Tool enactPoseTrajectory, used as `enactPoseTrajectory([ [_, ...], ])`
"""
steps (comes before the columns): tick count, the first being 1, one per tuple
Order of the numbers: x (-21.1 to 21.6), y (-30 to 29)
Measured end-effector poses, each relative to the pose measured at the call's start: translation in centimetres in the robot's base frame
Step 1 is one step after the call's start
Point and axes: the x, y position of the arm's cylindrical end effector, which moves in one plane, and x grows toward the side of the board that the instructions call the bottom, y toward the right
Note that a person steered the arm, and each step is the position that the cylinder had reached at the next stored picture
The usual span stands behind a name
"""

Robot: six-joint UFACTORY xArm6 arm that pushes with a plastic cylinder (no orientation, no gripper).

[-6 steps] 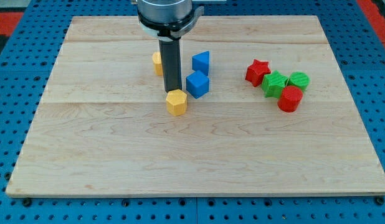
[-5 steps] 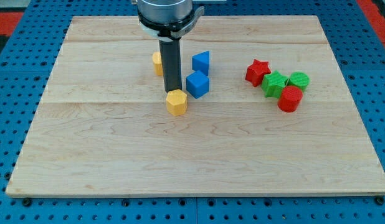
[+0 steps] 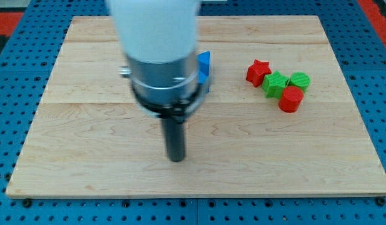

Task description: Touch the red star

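Observation:
The red star (image 3: 258,71) lies on the wooden board (image 3: 293,150) at the view's right, at the left end of a cluster with a green star (image 3: 275,83), a green round block (image 3: 300,80) and a red round block (image 3: 291,99). My tip (image 3: 176,159) is on the board toward the view's bottom centre, far to the left of and below the red star, touching no block. The arm's body hides most of the blocks at centre; only an edge of a blue block (image 3: 205,64) shows.
The board sits on a blue pegboard surface (image 3: 12,75). The arm's wide white and grey body (image 3: 158,56) covers the board's upper centre.
My tip has moved from beside the yellow block at the centre down toward the view's bottom. The arm now hides the yellow blocks and most of the blue ones. The red star cluster has not moved.

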Motion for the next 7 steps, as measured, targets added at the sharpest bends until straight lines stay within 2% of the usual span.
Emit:
enactPoseTrajectory([
  [1, -1.4, 6.2],
  [2, -4.4, 9.3],
  [4, -6.6, 9.5],
  [5, -10.5, 10.5],
  [7, -14.2, 11.0],
])
